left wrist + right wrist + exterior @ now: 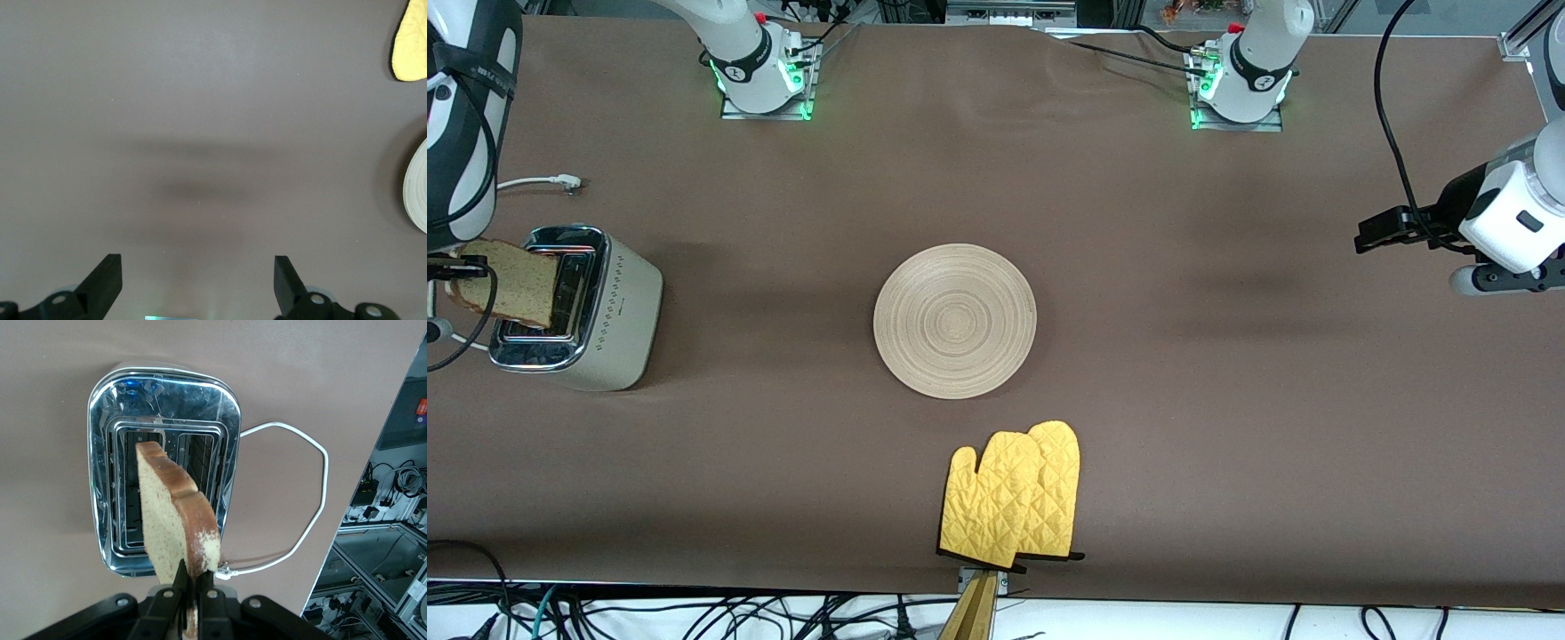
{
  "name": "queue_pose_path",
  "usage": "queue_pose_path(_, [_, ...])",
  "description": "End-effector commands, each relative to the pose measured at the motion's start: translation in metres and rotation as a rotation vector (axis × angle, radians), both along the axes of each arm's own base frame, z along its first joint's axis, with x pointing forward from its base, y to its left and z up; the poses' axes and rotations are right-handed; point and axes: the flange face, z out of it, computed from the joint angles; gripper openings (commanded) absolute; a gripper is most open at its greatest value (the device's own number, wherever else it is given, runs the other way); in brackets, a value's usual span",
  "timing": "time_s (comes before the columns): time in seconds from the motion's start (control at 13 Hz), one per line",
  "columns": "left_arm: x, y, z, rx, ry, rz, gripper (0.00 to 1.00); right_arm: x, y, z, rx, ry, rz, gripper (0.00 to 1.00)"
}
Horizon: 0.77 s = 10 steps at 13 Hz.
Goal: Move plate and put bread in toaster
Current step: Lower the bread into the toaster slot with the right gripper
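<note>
Two arms are in play, and we begin at the right arm's end of the surface (1227, 400). There the right gripper (192, 587) hangs over the toaster (605, 311), its fingers clamped on the lower edge of the bread (175, 513). We note the slice is held on edge, tilted, above the chrome top and roughly in line with a slot; it has not yet entered. The bread is light brown with a darker crust and a speckled crumb, and looks whole. The toaster is cream-white, dotted on its side, with a white cord (300, 513) looping from it. Moving along, the plate (955, 320) lies flat mid-surface, pale wood with ring grain, nothing on it; a pair of yellow oven mitts (1014, 496) lies nearer the front camera than the plate. At the left arm's end, the left gripper (198, 279) waits over bare surface, fingers apart and holding nothing. We judge the plate step done and the insertion outstanding.
</note>
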Motion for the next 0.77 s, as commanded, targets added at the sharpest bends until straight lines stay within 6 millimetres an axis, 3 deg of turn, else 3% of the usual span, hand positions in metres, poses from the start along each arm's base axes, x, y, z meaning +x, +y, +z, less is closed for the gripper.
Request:
queue_pose_path(0.0, [0.0, -0.009, 0.011, -0.001, -0.005, -0.003, 1.0, 0.008, 0.004, -0.003, -0.016, -0.011, 0.009, 0.0])
queue_pose_path(0.54, [0.006, -0.001, 0.014, 0.06, -0.046, -0.02, 1.0, 0.019, 0.017, -0.023, 0.012, -0.03, 0.009, 0.0])
queue_pose_path(0.69, [0.013, -0.003, 0.007, 0.057, -0.061, -0.041, 1.0, 0.019, 0.018, -0.025, 0.019, -0.03, 0.005, 0.0])
